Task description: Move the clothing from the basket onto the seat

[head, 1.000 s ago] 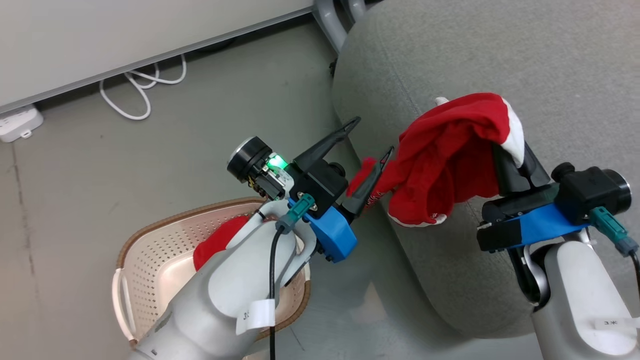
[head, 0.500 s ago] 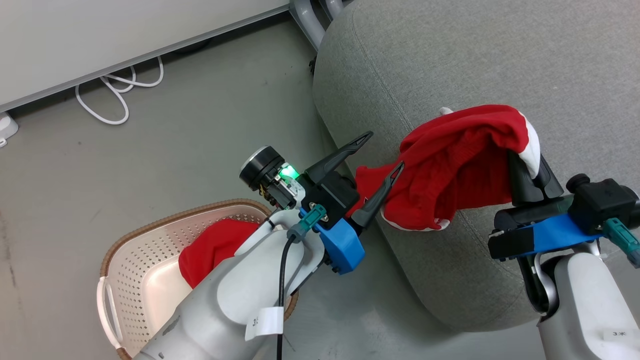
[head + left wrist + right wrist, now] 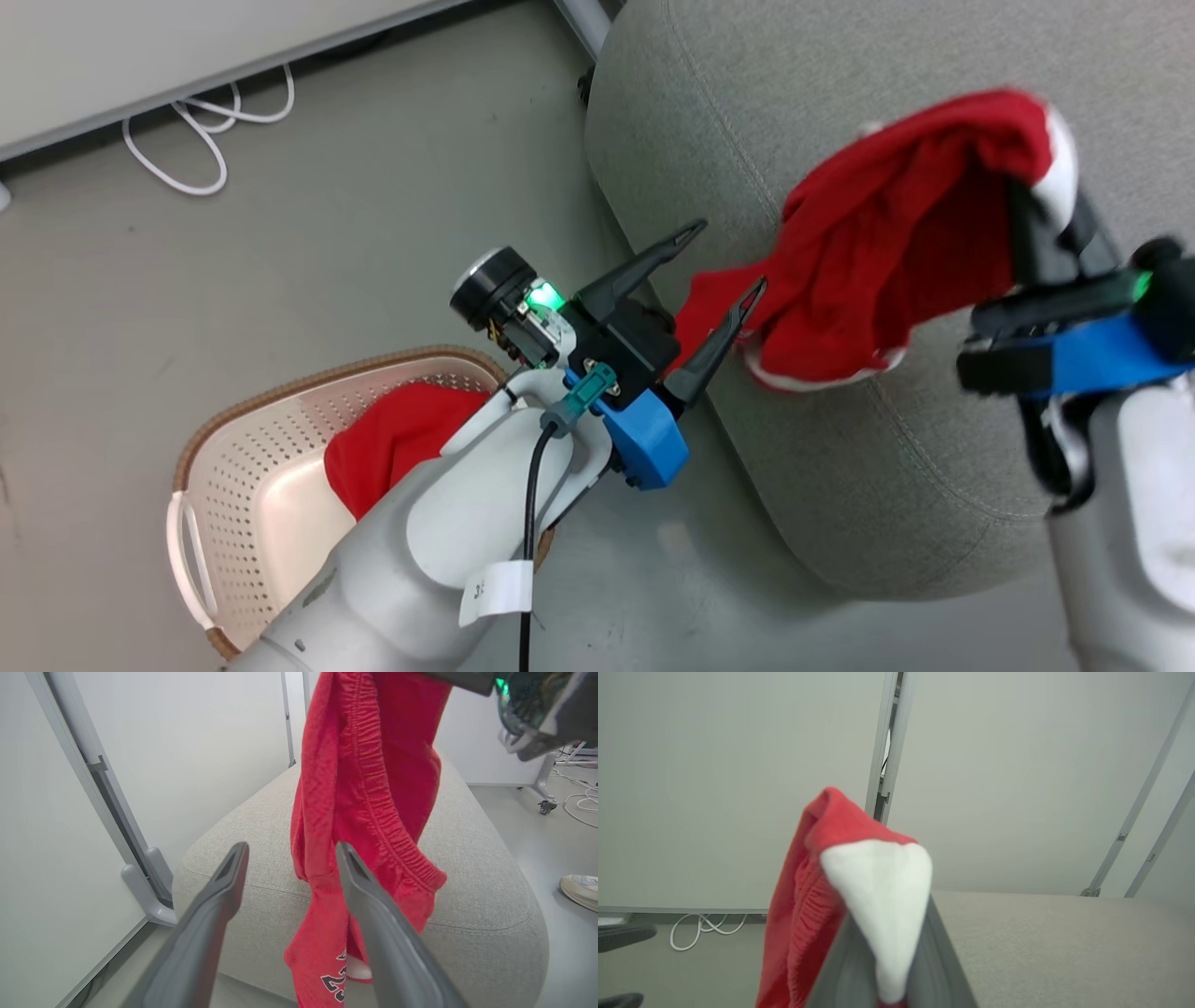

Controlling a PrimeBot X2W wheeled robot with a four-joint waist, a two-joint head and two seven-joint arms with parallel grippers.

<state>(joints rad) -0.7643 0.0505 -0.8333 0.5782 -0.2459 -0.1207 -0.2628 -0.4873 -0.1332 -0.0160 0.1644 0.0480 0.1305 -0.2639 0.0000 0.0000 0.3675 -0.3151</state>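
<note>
Basket (image 3: 245, 485): sat on the floor (image 3: 373, 233), left of the seat (image 3: 840, 75).
Clothing in basket (image 3: 387, 450): one piece lay inside, under the left arm (image 3: 448, 551).
Clothing aloft (image 3: 878, 252): hung from the right pincer (image 3: 1050, 224) over the seat's corner, its tail just beside the left pincer (image 3: 730, 253).
Cable (image 3: 201, 140): lay on the floor beyond the basket, by the wall (image 3: 140, 56).

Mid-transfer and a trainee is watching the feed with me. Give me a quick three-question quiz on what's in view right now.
1. True or false: the left gripper stands open.
2. Which gripper is shut on the red garment hanging at the edge of the seat?
3. Where does more red clothing lie? A) in the basket B) on the floor C) under the seat

Key: 1 true; 2 the right gripper; 3 A.
</note>
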